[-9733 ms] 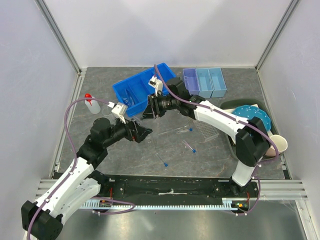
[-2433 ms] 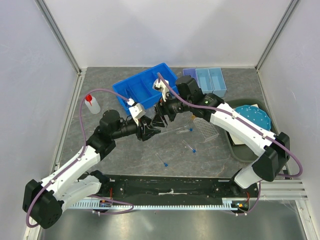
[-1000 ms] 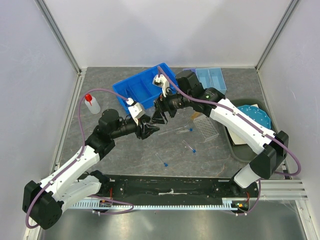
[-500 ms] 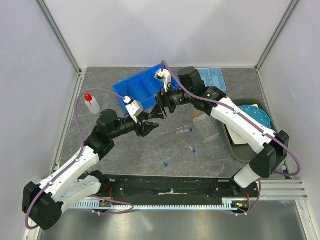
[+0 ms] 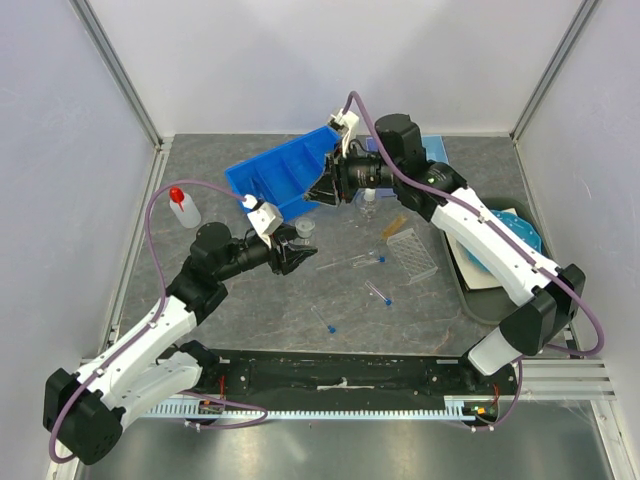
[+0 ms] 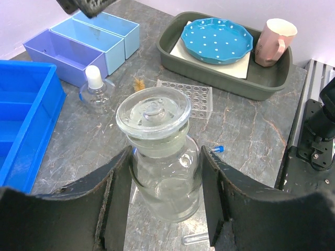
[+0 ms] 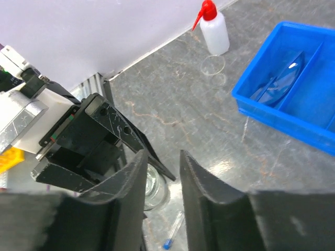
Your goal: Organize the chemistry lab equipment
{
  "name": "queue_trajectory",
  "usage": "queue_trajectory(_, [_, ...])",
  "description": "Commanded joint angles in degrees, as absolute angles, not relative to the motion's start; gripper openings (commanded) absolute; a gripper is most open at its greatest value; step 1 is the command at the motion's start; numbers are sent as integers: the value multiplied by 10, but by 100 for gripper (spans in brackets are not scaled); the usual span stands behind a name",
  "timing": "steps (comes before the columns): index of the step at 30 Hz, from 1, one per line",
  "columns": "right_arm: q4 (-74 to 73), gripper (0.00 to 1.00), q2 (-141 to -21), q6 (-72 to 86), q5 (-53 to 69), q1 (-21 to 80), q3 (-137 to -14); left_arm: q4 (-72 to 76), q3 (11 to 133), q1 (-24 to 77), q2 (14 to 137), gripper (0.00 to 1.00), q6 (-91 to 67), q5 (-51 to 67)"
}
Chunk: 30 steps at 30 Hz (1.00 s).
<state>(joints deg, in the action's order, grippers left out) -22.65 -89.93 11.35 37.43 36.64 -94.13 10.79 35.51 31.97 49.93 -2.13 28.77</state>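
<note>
Left wrist view: the left gripper [image 6: 166, 152] clamps a lidded glass jar [image 6: 159, 180] at frame centre, its fingers pressed to both sides of the jar. Beyond it, a small white-stoppered flask [image 6: 95, 91] stands at upper left and a clear tube rack [image 6: 191, 99] lies just above centre. At the bottom centre of the right wrist view, the right gripper [image 7: 162, 157] has its jaws slightly apart and holds nothing.
</note>
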Motion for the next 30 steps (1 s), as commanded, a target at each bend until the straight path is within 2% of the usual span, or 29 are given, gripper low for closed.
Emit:
queue_trajectory(1, [-210, 33, -891, 123, 374, 371, -919, 142, 359, 319, 486, 2, -32, 284])
queue_trajectory(2, [-211, 28, -891, 121, 374, 373, -906, 141, 360, 319, 487, 2, -31, 284])
queue_trajectory(5, [-213, 22, -887, 113, 378, 384, -884, 141, 364, 319, 487, 2, -30, 284])
queue_trajectory(13, [-230, 19, -882, 84, 364, 405, -860, 136, 367, 319, 489, 2, -27, 279])
queue_trajectory(16, [-236, 24, -880, 76, 341, 404, -881, 135, 367, 319, 490, 2, -26, 284])
queue_trajectory(20, [-247, 37, -889, 75, 330, 389, -935, 132, 367, 319, 488, 2, -27, 291])
queue_trajectory(25, [-253, 48, -885, 73, 332, 366, -947, 121, 365, 319, 478, 2, -24, 288])
queue_trajectory(30, [-258, 63, -873, 70, 395, 362, -936, 117, 362, 319, 475, 2, -22, 289])
